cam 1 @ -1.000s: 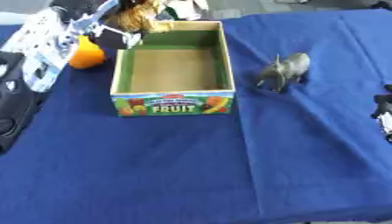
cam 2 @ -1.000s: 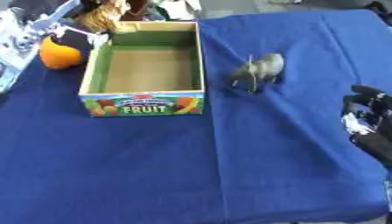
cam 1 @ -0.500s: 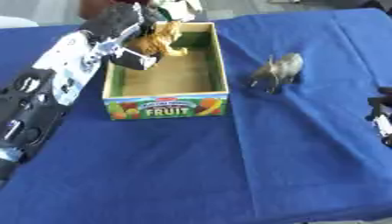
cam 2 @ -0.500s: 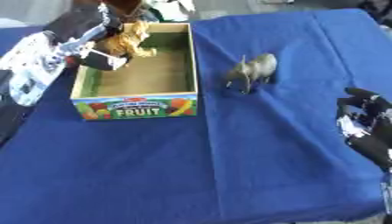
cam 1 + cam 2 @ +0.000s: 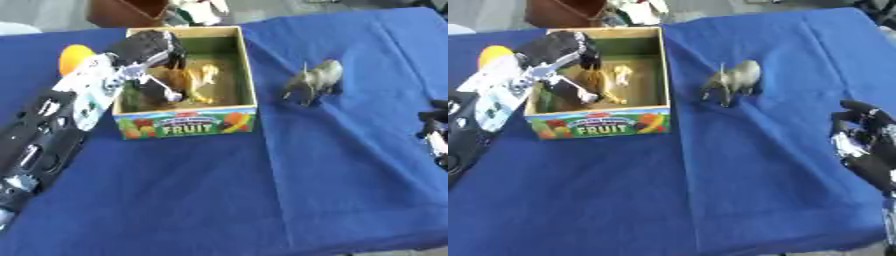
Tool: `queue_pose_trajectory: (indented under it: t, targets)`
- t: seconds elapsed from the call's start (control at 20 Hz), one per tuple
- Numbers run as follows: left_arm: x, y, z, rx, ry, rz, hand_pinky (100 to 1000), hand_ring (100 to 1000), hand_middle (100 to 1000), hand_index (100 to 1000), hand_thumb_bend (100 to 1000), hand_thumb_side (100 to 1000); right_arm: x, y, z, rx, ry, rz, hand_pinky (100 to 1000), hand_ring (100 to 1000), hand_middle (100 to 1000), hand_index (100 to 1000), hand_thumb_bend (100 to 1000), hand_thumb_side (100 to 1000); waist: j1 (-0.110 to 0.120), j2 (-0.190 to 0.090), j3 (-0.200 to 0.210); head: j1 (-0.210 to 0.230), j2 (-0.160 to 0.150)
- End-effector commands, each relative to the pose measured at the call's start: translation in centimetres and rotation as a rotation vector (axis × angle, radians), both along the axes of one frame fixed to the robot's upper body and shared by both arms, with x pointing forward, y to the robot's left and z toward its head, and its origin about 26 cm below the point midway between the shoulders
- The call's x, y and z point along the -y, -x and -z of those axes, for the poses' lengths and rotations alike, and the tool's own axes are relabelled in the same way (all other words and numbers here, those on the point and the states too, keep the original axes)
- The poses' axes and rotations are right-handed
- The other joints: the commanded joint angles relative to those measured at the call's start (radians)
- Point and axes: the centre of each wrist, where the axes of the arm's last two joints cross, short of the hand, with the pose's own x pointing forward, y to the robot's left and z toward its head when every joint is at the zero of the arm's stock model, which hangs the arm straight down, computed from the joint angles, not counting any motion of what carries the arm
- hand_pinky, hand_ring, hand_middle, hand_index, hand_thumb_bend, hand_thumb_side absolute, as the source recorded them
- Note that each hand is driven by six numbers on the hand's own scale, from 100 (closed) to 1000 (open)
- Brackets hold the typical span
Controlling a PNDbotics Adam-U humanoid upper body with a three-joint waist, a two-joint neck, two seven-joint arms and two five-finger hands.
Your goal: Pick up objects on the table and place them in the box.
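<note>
The cardboard box [image 5: 187, 123] marked FRUIT stands left of centre on the blue cloth. My left hand [image 5: 150, 48] reaches into it from the left, its fingers opening to let go of a tan toy animal [image 5: 198, 82] set down inside the box. An orange ball [image 5: 73, 53] lies just outside the box's left wall, partly hidden behind my left arm. A grey toy elephant [image 5: 736, 80] stands on the cloth to the right of the box. My right hand [image 5: 866, 136] rests at the right edge with relaxed fingers, holding nothing.
A brown object [image 5: 122, 10] and something white [image 5: 201, 7] sit beyond the table's far edge behind the box. The blue cloth [image 5: 262, 190] stretches bare in front of the box to the near edge.
My left hand has carried the tan toy from above the box's far left corner down into the box. The view has shifted a little. The right hand has hardly moved.
</note>
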Motion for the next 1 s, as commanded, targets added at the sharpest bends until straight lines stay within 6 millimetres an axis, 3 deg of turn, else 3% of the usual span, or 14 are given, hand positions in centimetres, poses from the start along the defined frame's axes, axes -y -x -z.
queue_pose_trajectory:
  t: [0.05, 0.15, 0.55, 0.8, 1.0]
  targets:
    - [-0.5, 0.3, -1.8, 0.018, 0.004, -0.001, 648, 569, 536, 666, 788, 267, 0.3, -0.1, -1.0, 0.030, 0.009, 0.000, 594, 794, 597, 814, 100, 258, -0.002, -0.016, 0.000, -0.004, -0.010]
    - [-0.7, 0.6, -2.5, 0.031, 0.026, -0.002, 649, 585, 556, 683, 840, 258, 0.4, -0.1, -1.0, 0.029, 0.009, 0.002, 594, 794, 597, 814, 100, 258, -0.002, -0.016, 0.002, -0.005, -0.010]
    - [-1.8, 2.9, -5.9, 0.146, 0.188, 0.005, 648, 601, 588, 704, 821, 209, 0.7, 0.1, -0.9, 0.025, 0.008, 0.019, 594, 794, 597, 815, 100, 260, -0.003, -0.017, 0.018, -0.016, -0.013]
    - [-4.3, 5.5, -8.5, 0.268, 0.303, -0.031, 632, 586, 575, 692, 823, 208, 1.2, 0.2, -0.7, 0.019, 0.010, 0.037, 594, 794, 597, 815, 100, 260, -0.003, -0.022, 0.039, -0.034, -0.011]
    - [-5.8, 6.7, -9.0, 0.274, 0.368, -0.091, 619, 559, 546, 669, 831, 223, 1.3, 0.3, -0.6, 0.016, 0.012, 0.043, 594, 794, 597, 815, 100, 259, -0.005, -0.026, 0.050, -0.042, -0.012]
